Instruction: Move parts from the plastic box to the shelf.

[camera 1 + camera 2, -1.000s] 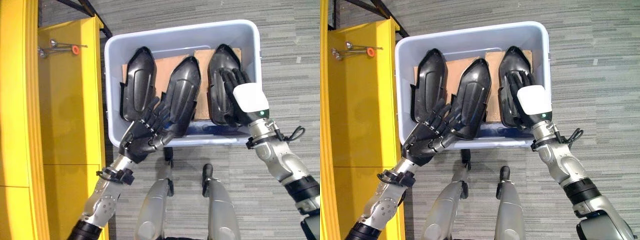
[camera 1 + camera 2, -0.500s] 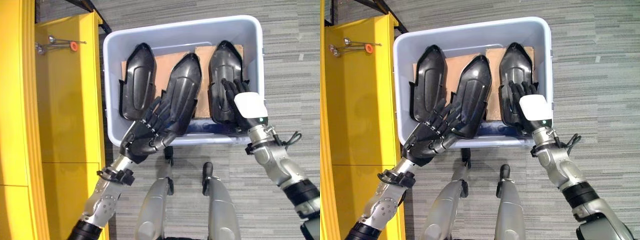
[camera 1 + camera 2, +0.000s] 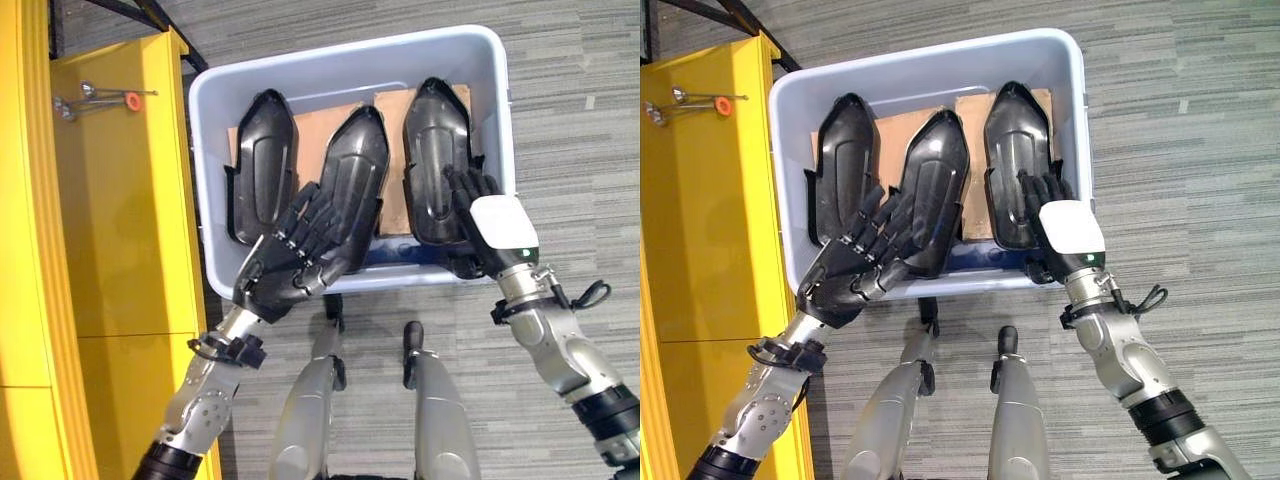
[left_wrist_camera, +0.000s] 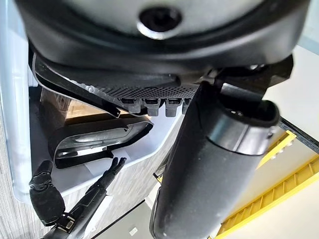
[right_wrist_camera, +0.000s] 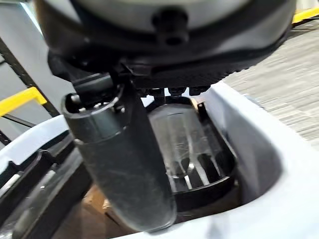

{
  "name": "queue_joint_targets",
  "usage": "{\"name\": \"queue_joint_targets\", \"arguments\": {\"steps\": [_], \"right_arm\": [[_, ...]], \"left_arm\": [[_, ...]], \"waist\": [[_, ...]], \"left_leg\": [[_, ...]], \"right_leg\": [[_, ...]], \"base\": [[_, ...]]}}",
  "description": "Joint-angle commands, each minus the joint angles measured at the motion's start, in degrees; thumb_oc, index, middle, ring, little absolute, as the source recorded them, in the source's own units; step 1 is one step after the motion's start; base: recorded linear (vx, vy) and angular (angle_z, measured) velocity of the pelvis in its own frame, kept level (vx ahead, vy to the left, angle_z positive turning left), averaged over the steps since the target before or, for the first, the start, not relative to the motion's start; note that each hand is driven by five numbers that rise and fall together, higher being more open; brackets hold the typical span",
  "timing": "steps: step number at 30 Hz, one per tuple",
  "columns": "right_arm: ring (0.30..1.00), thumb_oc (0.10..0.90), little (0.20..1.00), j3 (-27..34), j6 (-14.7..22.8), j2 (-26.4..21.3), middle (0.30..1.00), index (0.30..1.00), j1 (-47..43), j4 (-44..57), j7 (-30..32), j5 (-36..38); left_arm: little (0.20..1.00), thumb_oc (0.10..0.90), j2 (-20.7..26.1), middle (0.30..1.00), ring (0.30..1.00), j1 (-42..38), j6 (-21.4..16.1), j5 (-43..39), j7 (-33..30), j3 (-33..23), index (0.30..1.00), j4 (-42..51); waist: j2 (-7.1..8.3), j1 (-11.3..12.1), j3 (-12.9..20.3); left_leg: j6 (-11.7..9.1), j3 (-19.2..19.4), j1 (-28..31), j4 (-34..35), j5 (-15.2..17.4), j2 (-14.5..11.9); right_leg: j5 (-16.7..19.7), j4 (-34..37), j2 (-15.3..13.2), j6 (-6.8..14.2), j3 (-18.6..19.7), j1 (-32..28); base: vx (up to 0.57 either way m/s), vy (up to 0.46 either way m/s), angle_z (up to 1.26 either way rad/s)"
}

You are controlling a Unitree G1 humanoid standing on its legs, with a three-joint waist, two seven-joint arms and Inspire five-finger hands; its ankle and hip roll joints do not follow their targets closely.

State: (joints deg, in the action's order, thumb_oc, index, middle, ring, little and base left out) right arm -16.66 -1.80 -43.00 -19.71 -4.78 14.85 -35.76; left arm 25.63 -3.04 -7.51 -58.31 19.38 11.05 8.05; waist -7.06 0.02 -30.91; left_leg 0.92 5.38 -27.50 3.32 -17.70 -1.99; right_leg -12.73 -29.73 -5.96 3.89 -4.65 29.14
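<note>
Left eye view: the plastic box [image 3: 497,110] stands on the carpet floor [image 3: 580,150] beside the yellow shelf [image 3: 130,230], holding three black parts on cardboard [image 3: 312,125]. The left hand [image 3: 285,268] holds nearly straight fingers above the middle part [image 3: 352,180]. The right hand [image 3: 490,225] spreads its fingers [image 3: 462,190] over the right part [image 3: 430,150]. The left part [image 3: 258,160] lies untouched.

Right wrist view: the thumb [image 5: 119,164] hangs above that part, unclosed.

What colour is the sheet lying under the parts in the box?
Brown cardboard sheet, under the black parts; clearest in the left eye view.
</note>
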Motion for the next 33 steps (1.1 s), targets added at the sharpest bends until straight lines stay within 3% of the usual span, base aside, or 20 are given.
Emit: {"name": "queue_joint_targets", "arguments": {"steps": [1,4,11,19,24,33], "right_arm": [[1.000,0.900,1.000,0.6,-1.4,-0.1,1.000,1.000,-6.8,-2.1,0.3,0.0],[1.000,0.900,1.000,-2.3,-2.9,-0.5,1.000,1.000,-11.5,-9.4,0.8,-0.6],[1.000,0.900,1.000,-6.4,-2.5,-1.0,1.000,1.000,-17.8,-16.4,0.3,-2.5],[1.000,0.900,1.000,-10.6,-1.2,-1.1,1.000,1.000,-20.0,-19.1,-2.5,-8.6],[1.000,0.900,1.000,-13.2,-4.0,0.2,1.000,1.000,-18.8,-21.8,2.2,-13.6],[1.000,0.900,1.000,-13.3,-9.0,4.8,1.000,1.000,-15.4,-30.4,15.1,-10.4]], "left_arm": [[1.000,0.900,-0.7,1.000,1.000,-2.8,-3.2,-2.0,2.8,-1.2,1.000,5.0],[1.000,0.900,-1.1,1.000,1.000,-4.2,-2.1,-1.4,3.1,-0.2,1.000,4.1],[1.000,0.900,-1.5,1.000,1.000,-5.7,-1.0,-1.7,3.0,0.5,1.000,3.3],[1.000,0.900,-1.8,1.000,1.000,-6.0,-0.5,-1.0,3.1,0.8,1.000,2.7],[1.000,0.900,-2.3,1.000,1.000,-5.6,-1.2,-1.3,4.6,0.9,1.000,1.9],[1.000,0.900,-3.7,1.000,1.000,-5.3,-3.5,-0.4,5.7,2.8,1.000,-0.3]], "waist": [[1.41,0.2,1.1],[1.02,1.2,1.1],[0.29,2.3,1.1],[-0.02,3.0,1.1],[-0.31,3.3,1.1],[-1.65,2.9,1.1]], "left_leg": [[-1.0,0.0,3.6,-4.7,11.8,2.0],[-1.1,-0.5,3.2,-4.9,11.8,2.1],[-1.2,-0.9,2.4,-5.2,11.5,2.4],[-1.2,-0.9,1.4,-5.6,11.5,2.5],[-1.2,-0.8,0.3,-5.9,11.4,2.5],[-1.3,-0.3,-2.0,-5.9,11.3,3.0]], "right_leg": [[9.2,11.0,1.8,-0.6,-1.5,-1.7],[9.1,10.8,1.8,-0.7,-1.8,-1.5],[9.0,10.3,1.5,-0.8,-2.5,-0.9],[8.9,9.9,1.2,-0.8,-3.1,-0.1],[9.0,9.4,1.1,-0.8,-3.4,1.2],[9.0,9.1,0.6,-0.8,-3.5,3.8]], "base": [[0.00,-0.035,0.03],[0.01,-0.054,0.06],[0.00,-0.007,0.01],[0.00,0.000,0.00],[0.00,0.000,0.01],[-0.01,0.013,0.00]]}}
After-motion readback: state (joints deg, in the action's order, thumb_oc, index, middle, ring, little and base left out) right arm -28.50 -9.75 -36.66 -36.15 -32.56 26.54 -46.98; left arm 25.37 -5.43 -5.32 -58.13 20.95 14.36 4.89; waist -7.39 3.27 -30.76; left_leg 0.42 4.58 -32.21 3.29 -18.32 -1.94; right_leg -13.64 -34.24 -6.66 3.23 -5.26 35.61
